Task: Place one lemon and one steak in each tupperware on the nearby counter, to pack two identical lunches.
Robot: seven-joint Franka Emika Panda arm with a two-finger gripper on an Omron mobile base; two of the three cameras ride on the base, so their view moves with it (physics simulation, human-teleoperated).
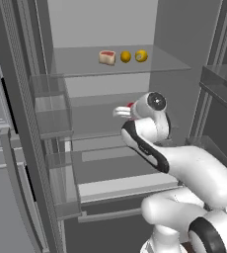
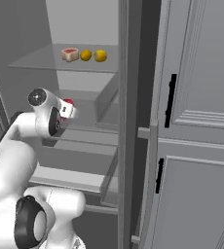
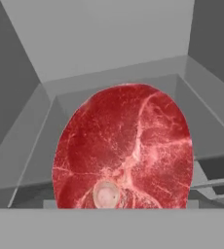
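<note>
Hand view is looking straight onto a red steak marbled with pale veins, sitting right at the claw; whether the claw is grasping it or standing released I cannot tell. Left base view is showing the claw reaching into the open fridge with a bit of red at its tip, above the middle shelf. Higher up, the top shelf is carrying a pale-rimmed steak and two lemons side by side.

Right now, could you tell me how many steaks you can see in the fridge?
2: a pale steak on the upper shelf left of two lemons, a red steak at the gripper, one shelf lower.
</note>
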